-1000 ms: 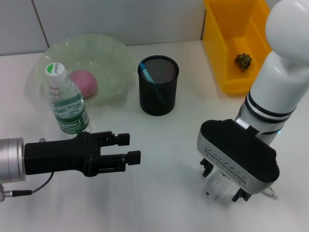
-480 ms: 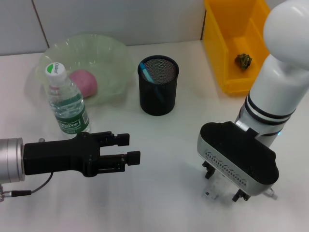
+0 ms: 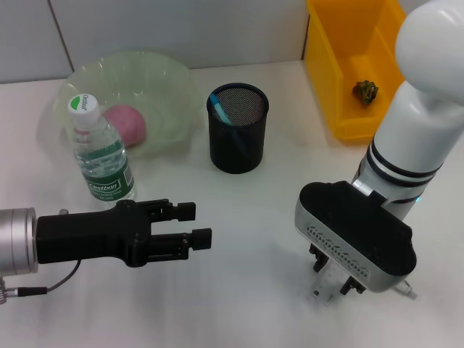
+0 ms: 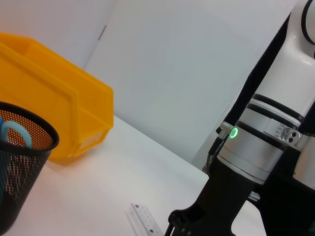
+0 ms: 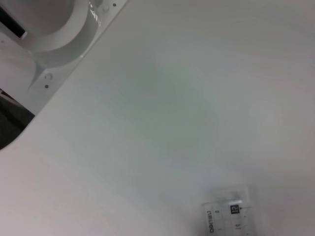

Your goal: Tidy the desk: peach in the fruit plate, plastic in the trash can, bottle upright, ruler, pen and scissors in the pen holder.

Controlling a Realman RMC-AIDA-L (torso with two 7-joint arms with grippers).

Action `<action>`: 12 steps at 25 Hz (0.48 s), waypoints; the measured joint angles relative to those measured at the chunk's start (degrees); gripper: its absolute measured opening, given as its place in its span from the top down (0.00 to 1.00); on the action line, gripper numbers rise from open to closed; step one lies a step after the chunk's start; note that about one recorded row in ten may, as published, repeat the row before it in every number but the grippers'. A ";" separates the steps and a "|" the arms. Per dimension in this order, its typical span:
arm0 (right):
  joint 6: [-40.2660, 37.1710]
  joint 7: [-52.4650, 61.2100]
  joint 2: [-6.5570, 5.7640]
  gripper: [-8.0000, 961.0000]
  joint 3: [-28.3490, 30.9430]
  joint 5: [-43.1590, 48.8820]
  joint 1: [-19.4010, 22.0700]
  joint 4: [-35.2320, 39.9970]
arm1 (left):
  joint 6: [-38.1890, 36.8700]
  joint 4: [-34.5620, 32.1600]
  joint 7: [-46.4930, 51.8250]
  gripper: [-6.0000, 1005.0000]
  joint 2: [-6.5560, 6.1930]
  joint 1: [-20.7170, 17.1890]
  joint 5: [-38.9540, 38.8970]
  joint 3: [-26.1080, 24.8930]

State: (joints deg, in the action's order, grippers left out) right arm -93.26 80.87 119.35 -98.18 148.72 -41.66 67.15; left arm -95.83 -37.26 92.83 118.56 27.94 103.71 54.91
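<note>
The right hand (image 3: pixel 332 279) is low on the white worktop (image 3: pixel 254 217), fingers closing on the clear ruler (image 3: pixel 324 285). The left hand (image 3: pixel 194 223) hangs mostly open near the bottle (image 3: pixel 101 156), holding nothing.

Table (image 3: pixel 254 210): plain white top — smooth, evenly lit.
Wall (image 3: pixel 181 29): pale panels behind the table — one dark vertical seam at the left.

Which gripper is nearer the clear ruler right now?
Right. The right gripper is directly over the ruler; the left gripper hovers well away across the table.
</note>
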 joint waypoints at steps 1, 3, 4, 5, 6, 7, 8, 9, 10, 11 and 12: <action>0.06 0.02 0.00 0.49 0.00 0.00 0.00 0.00 | -0.05 0.00 0.03 0.31 0.00 0.01 0.00 0.05; 0.13 0.03 0.00 0.50 0.00 0.01 0.04 0.00 | -0.18 0.00 0.04 0.31 0.00 0.00 0.00 0.05; 0.13 0.03 0.00 0.51 0.00 0.01 0.04 0.00 | -0.24 0.00 0.04 0.31 0.00 0.00 0.00 0.05; 0.16 0.04 0.00 0.51 0.00 0.01 0.05 0.00 | -0.24 0.00 0.04 0.31 0.00 0.00 0.00 0.05; 0.18 0.04 0.00 0.52 0.00 0.02 0.05 0.01 | -0.28 0.00 0.05 0.31 0.00 0.00 0.00 0.05; 0.29 0.05 0.00 0.53 0.00 0.08 0.07 -0.01 | -0.40 0.00 0.06 0.31 0.00 0.00 0.00 0.03; 0.29 0.05 0.00 0.54 0.00 0.08 0.07 -0.01 | -0.40 0.00 0.06 0.31 0.00 0.00 0.00 0.03; 0.34 0.08 0.00 0.56 0.00 0.09 0.07 -0.03 | -0.49 0.00 0.06 0.31 0.00 0.00 0.00 -0.03; 0.40 0.14 0.00 0.56 0.00 0.10 0.08 -0.05 | -0.65 0.00 0.07 0.31 0.00 0.01 0.00 -0.13; 0.45 0.26 0.00 0.56 0.00 0.11 0.08 -0.06 | -0.91 0.00 0.07 0.31 0.00 0.00 0.00 -0.27; 0.59 0.56 0.00 0.57 0.01 0.13 0.09 -0.05 | -0.97 0.00 0.07 0.32 0.00 0.01 0.00 -0.30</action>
State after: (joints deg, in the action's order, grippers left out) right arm -92.68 81.43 119.35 -98.17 148.84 -41.57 67.09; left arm -96.80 -37.26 92.90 118.56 27.95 103.70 54.61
